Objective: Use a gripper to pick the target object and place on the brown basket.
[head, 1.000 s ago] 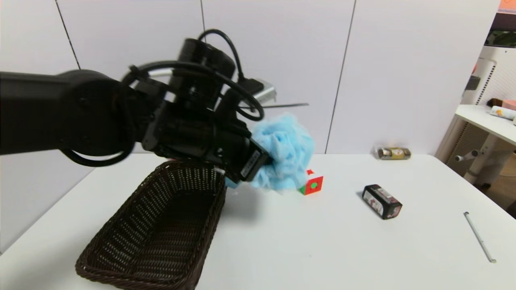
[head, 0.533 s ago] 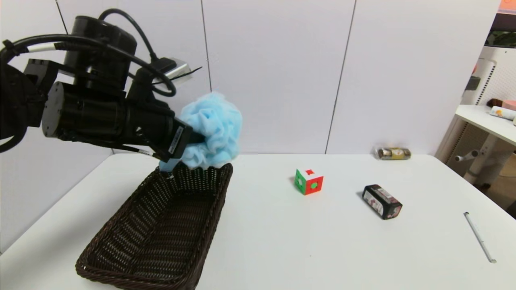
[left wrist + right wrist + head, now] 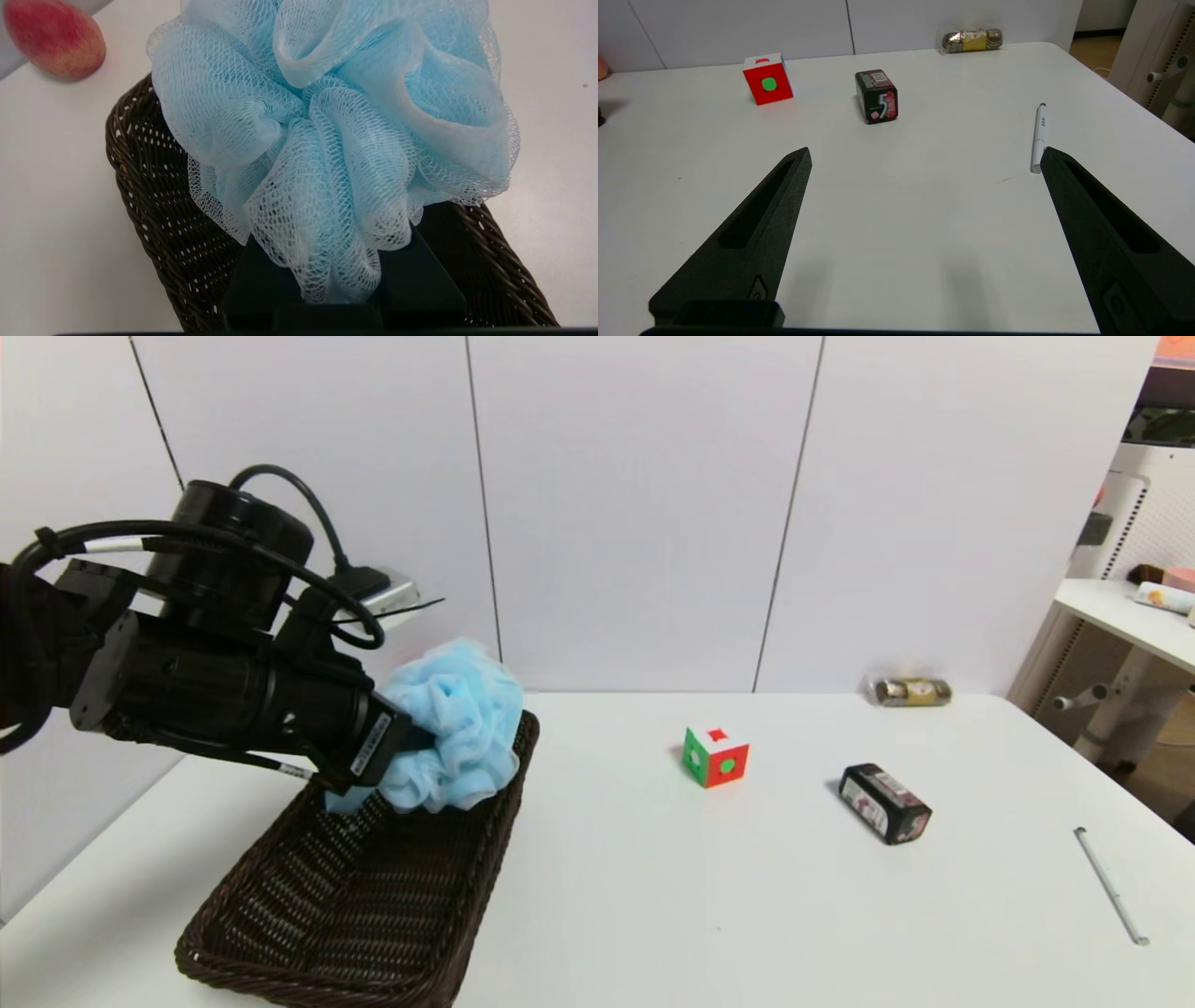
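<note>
The left gripper (image 3: 411, 747) is matte black, with looping black cables, a small silver box behind it and a white label; the right gripper (image 3: 924, 156) has tapered, slotted black fingers (image 3: 756, 233).

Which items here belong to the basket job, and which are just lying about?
In the job:
- blue bath pouf, clamped in the left gripper
- brown basket, under the pouf

Lying about:
- cube
- black box
- pen
- wrapped packet
- peach
- right gripper, open, idle
</note>
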Motion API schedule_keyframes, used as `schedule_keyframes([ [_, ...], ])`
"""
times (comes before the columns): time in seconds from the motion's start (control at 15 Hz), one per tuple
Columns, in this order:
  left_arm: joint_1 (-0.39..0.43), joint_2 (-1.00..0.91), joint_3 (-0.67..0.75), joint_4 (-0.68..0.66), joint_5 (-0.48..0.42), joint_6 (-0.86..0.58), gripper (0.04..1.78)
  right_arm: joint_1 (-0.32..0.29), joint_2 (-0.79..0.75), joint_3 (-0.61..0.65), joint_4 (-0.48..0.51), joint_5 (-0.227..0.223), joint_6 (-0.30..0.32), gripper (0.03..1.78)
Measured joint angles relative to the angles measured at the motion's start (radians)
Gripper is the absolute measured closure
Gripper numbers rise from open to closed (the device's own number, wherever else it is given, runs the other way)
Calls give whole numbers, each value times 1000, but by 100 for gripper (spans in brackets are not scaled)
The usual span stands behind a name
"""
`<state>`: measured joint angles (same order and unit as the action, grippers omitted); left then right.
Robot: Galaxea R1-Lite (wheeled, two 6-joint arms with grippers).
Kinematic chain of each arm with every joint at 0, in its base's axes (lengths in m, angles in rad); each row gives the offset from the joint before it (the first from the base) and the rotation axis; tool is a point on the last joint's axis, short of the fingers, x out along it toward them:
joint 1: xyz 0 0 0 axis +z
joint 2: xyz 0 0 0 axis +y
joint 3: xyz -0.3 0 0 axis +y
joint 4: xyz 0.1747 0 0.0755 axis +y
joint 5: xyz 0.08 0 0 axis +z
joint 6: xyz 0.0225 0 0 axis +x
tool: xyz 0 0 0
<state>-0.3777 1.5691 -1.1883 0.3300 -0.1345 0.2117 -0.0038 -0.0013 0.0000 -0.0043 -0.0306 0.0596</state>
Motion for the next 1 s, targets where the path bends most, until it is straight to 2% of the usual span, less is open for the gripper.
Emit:
schedule_keyframes([
  [0.2, 0, 3, 31, 0, 0, -4, 101, 0, 0, 0, 0, 0, 0, 12],
  [0.4, 0, -13, 70, 0, 0, -10, 73, 0, 0, 0, 0, 0, 0, 12],
  [0.73, 45, -145, 217, -27, 0, -11, 44, 0, 0, 0, 0, 0, 0, 12],
  [0.87, 86, -239, 318, -78, 0, -11, 37, 0, 0, 0, 0, 0, 0, 12],
  [1.0, 133, -356, 471, -183, -1, -10, 31, 0, 0, 0, 0, 0, -1, 12],
])
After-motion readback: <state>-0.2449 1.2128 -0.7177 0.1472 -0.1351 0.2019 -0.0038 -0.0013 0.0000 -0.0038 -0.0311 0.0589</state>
